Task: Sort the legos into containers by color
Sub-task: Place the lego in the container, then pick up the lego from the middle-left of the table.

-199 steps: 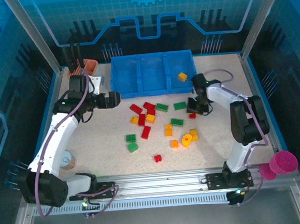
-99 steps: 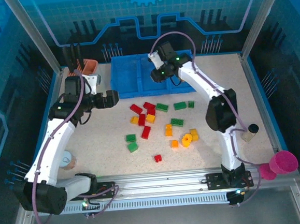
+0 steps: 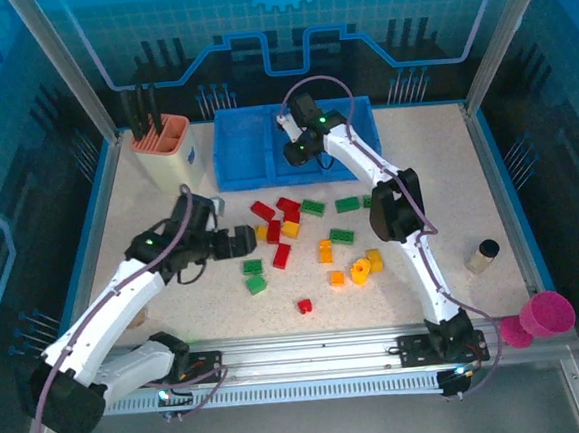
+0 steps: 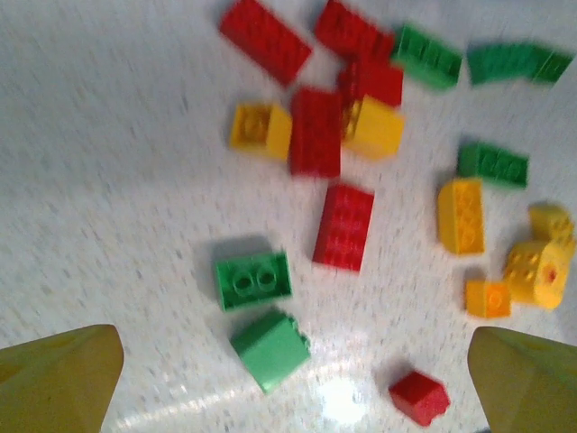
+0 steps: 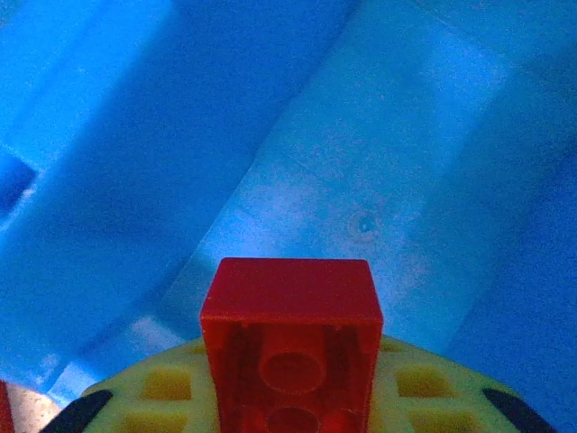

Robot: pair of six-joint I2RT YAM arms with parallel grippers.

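**Red brick held over tray**

Right gripper [image 3: 297, 152] is clamped on a red lego [image 5: 287, 311] above the blue tray's [image 3: 244, 145] middle compartment. In the right wrist view its hollow underside faces the camera, long axis running up-frame. Overhead, the brick is too small to make out. Left gripper [image 3: 239, 242] is spread wide, high beside the loose legos [image 4: 343, 225].

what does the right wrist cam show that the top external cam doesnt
Right wrist view: a red lego clamped in the right pincer, its hollow underside toward the camera, with the blue tray's floor behind it. Top external view: the open left pincer beside the loose legos, the beige holder and the magenta cup. Both: the right pincer over the blue tray.
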